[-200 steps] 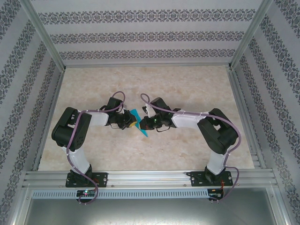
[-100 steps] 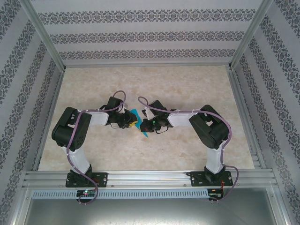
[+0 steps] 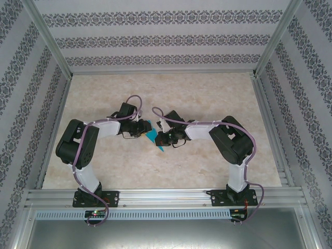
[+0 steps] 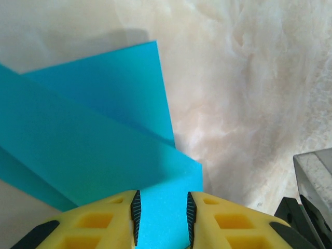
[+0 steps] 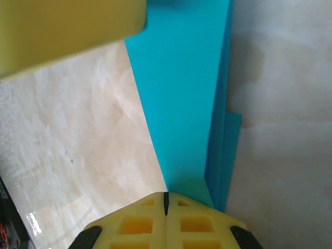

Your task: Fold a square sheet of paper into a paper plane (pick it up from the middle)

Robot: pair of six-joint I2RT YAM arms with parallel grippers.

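Observation:
The teal-blue sheet of paper [image 3: 151, 136] lies on the table, folded into a narrow layered shape with its point [image 3: 162, 148] toward the near side. Its layers show face-on in the left wrist view [image 4: 104, 129] and as a long strip in the right wrist view [image 5: 181, 93]. My left gripper [image 3: 144, 132] is over the paper's left part, its jaws [image 4: 162, 218] apart with the paper seen flat through the gap. My right gripper [image 3: 158, 139] is shut, fingertips [image 5: 166, 198] together on top of the paper's narrow end, not pinching it.
Both arms meet at mid-table on the pale marble top [image 3: 207, 93]. An aluminium frame [image 3: 161, 72] and patterned walls enclose it. In the right wrist view the left gripper's yellow finger [image 5: 67, 31] sits close at the top left. The right gripper's dark body [image 4: 311, 197] edges the left wrist view.
The left gripper's jaws have come apart. The right gripper has come down a little onto the paper, staying shut. The paper lies where it was.

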